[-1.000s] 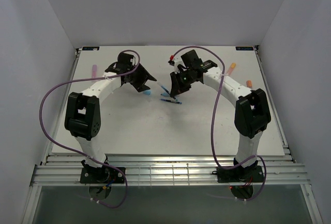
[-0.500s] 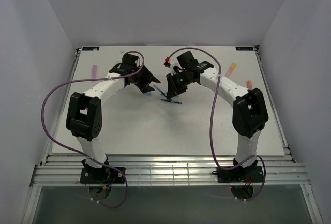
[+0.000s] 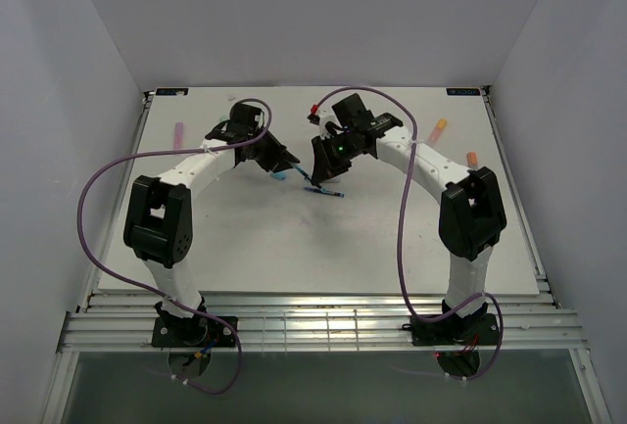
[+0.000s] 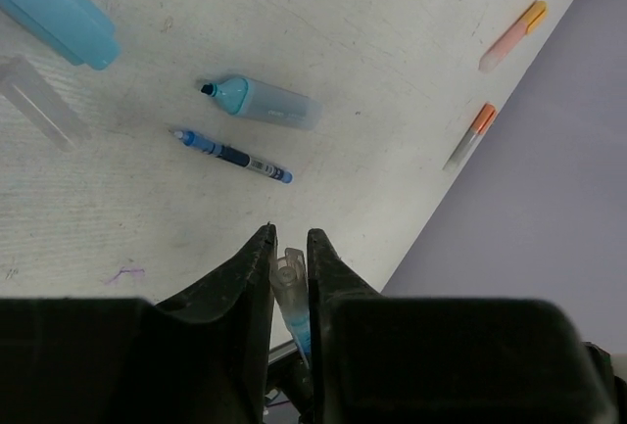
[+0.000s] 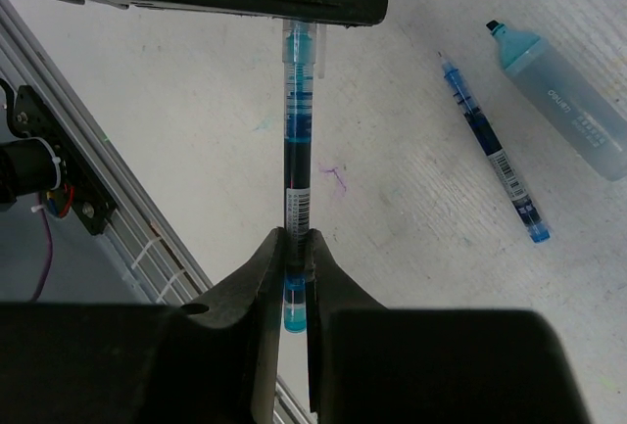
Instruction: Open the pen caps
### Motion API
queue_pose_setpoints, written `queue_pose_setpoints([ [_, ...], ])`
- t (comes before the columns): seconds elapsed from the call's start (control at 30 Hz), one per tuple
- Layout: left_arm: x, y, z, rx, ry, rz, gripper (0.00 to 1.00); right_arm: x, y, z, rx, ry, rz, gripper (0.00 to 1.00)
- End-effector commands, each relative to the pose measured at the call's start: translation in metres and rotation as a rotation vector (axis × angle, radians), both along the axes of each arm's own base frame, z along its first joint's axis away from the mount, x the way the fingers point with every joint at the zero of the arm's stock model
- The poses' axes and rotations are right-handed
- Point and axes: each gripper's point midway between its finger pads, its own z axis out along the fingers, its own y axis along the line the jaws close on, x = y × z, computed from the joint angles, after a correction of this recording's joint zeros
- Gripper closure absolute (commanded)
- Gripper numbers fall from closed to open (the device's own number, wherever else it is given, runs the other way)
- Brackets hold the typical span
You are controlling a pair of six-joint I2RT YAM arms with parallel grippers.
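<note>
Left arm and right arm present white link shells, black joint housings, one looping purple cable each, matte black left tool and right tool, and a green light near the right wrist.

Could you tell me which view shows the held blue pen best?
The right wrist view: the blue pen shows at full length. The left wrist view shows only its clear cap end; the top view, a tiny sliver.

Table matt white, scuffed; pen cap clear glossy plastic; pen translucent.
</note>
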Motion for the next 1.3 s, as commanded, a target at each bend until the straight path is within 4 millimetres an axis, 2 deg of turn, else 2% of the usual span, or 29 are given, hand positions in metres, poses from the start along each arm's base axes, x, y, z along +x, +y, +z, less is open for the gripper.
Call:
queue_pose_setpoints([
  [0.0, -0.005, -0.001, 0.029, -0.023, -0.07, -0.017, 0.76, 0.005, 0.009, 0.011, 0.026, -0.018, 0.007, 0.92],
  [0.07, -0.005, -0.001, 0.03, -0.024, -0.07, -0.018, 0.86, 0.006, 0.008, 0.009, 0.022, -0.018, 0.007, 0.91],
  [0.17, -0.006, -0.001, 0.031, -0.025, -0.069, -0.021, 1.0, 0.008, 0.008, 0.007, 0.012, -0.023, 0.009, 0.82],
  [0.3, -0.008, -0.001, 0.031, -0.019, -0.066, -0.026, 1.0, 0.009, 0.011, 0.004, 0.009, -0.021, 0.023, 0.65],
  [0.4, -0.01, 0.0, 0.032, -0.018, -0.068, -0.025, 1.0, 0.01, 0.015, 0.004, 0.017, -0.019, 0.033, 0.6],
  [0.53, -0.01, -0.001, 0.034, -0.02, -0.068, -0.024, 1.0, 0.007, 0.021, 0.001, 0.015, -0.007, 0.045, 0.59],
  [0.77, -0.01, -0.002, 0.036, -0.022, -0.074, -0.029, 1.0, 0.008, 0.033, -0.001, 0.02, 0.007, 0.047, 0.63],
  [0.87, -0.011, -0.001, 0.033, -0.014, -0.063, -0.031, 1.0, 0.01, 0.035, -0.002, 0.017, 0.011, 0.038, 0.73],
  [0.9, -0.012, -0.001, 0.032, -0.014, -0.061, -0.03, 1.0, 0.01, 0.036, -0.005, 0.013, 0.019, 0.036, 0.86],
  [0.97, -0.013, -0.001, 0.03, -0.011, -0.058, -0.032, 1.0, 0.011, 0.037, -0.006, 0.016, 0.025, 0.037, 0.92],
  [1.13, -0.011, 0.002, 0.027, 0.007, -0.052, -0.011, 1.0, 0.006, 0.033, -0.009, -0.012, 0.032, 0.031, 0.92],
  [1.2, 0.0, 0.011, 0.026, 0.015, -0.05, 0.012, 1.0, -0.001, 0.028, -0.01, -0.036, 0.024, 0.028, 0.92],
  [1.23, 0.006, 0.015, 0.026, 0.018, -0.055, 0.017, 1.0, -0.01, 0.023, -0.021, -0.061, 0.043, 0.034, 0.92],
  [1.27, 0.018, 0.017, 0.031, 0.015, -0.074, 0.025, 1.0, -0.016, 0.019, -0.018, -0.063, 0.039, 0.038, 0.92],
])
